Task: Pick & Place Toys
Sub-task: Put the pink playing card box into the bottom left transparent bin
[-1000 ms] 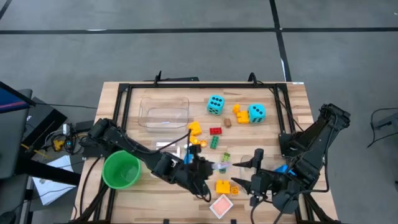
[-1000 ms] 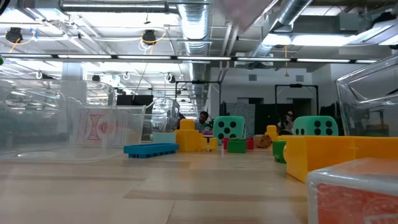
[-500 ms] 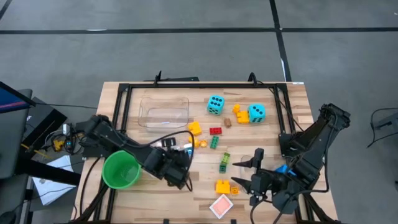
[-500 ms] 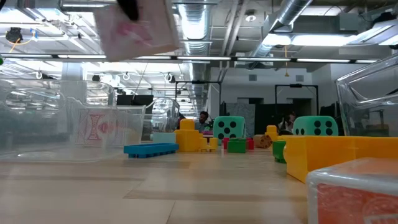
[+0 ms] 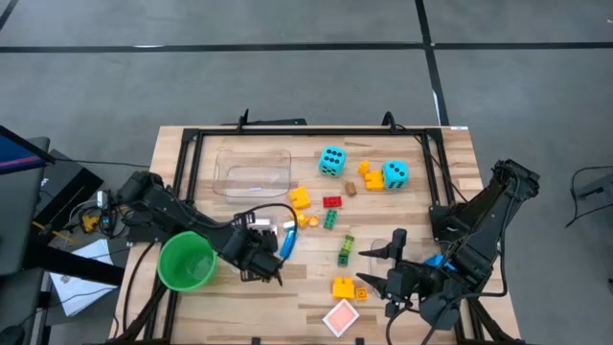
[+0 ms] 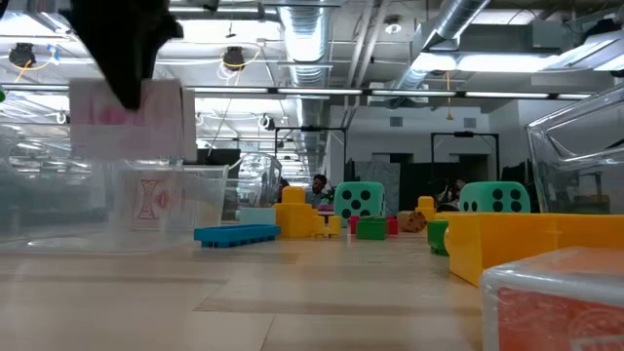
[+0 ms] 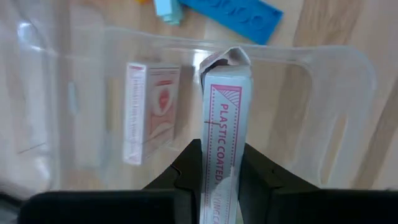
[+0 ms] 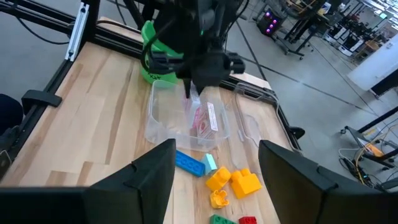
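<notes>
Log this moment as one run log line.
left gripper: jaws shut on card box, above clear bin | bin: one card box inside | right gripper: waiting, jaws open, empty

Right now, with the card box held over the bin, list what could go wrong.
1. The left gripper pinches only the upper end of the card box; it may tilt or slip before release.
2. A second card box already lies in the bin; the dropped one could land on it and tip.
3. The blue brick lies just beyond the bin wall; a late release might hit it.
</notes>
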`<state>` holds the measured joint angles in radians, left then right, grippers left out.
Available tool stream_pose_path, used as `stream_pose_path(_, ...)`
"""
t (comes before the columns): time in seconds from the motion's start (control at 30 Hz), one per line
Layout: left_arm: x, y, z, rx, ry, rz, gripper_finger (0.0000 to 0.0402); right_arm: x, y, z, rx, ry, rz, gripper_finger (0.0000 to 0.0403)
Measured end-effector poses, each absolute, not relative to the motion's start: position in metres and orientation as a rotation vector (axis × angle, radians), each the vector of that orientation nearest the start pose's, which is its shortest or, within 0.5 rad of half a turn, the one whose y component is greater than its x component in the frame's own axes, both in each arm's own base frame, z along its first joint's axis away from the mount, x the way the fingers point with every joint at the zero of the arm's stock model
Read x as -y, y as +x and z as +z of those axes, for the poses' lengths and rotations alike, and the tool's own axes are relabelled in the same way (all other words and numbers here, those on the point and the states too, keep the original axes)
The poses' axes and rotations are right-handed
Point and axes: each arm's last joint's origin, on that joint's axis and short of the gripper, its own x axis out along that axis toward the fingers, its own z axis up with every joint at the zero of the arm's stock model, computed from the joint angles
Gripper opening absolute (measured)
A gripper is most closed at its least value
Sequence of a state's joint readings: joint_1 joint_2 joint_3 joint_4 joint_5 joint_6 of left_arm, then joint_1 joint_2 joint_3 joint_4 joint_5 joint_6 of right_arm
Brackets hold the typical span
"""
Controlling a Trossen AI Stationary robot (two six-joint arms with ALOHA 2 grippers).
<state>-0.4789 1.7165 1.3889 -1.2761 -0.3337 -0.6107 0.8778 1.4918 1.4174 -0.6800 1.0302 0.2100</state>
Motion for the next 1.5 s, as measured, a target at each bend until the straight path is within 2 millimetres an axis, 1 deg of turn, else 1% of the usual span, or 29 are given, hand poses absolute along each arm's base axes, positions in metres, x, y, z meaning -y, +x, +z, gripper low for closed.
stream_pose_path(0.07, 0.13, 0.271, 0.24, -1.387, 0.098, 0.294, 0.0055, -0.22, 0.217, 0.352, -0.416, -0.409, -0.192, 0.0222)
stream_pose_path(0.2, 0.123, 0.255, 0.22, -1.393, 0.092, 0.26, 0.0055, -0.218, 0.219, 0.352, -0.419, -0.406, -0.201, 0.0222)
stream_pose_path(0.37, 0.114, 0.246, 0.207, -1.371, 0.079, 0.254, 0.0055, -0.216, 0.221, 0.352, -0.423, -0.403, -0.205, 0.0222)
stream_pose_path(0.5, 0.111, 0.249, 0.206, -1.359, 0.092, 0.228, 0.0055, -0.215, 0.223, 0.352, -0.425, -0.401, -0.211, 0.0222)
stream_pose_path(0.8, 0.092, 0.258, 0.206, -1.39, 0.057, 0.188, 0.0055, -0.215, 0.223, 0.351, -0.426, -0.401, -0.209, 0.0222)
stream_pose_path(0.93, 0.086, 0.263, 0.206, -1.381, 0.055, 0.167, 0.0055, -0.215, 0.223, 0.351, -0.427, -0.401, -0.208, 0.0222)
stream_pose_path(1.2, 0.086, 0.264, 0.205, -1.383, 0.107, 0.105, 0.0055, -0.214, 0.222, 0.351, -0.433, -0.409, -0.208, 0.0222)
stream_pose_path(1.5, 0.088, 0.271, 0.184, -1.464, 0.184, 0.078, 0.0055, -0.214, 0.222, 0.351, -0.433, -0.41, -0.208, 0.0222)
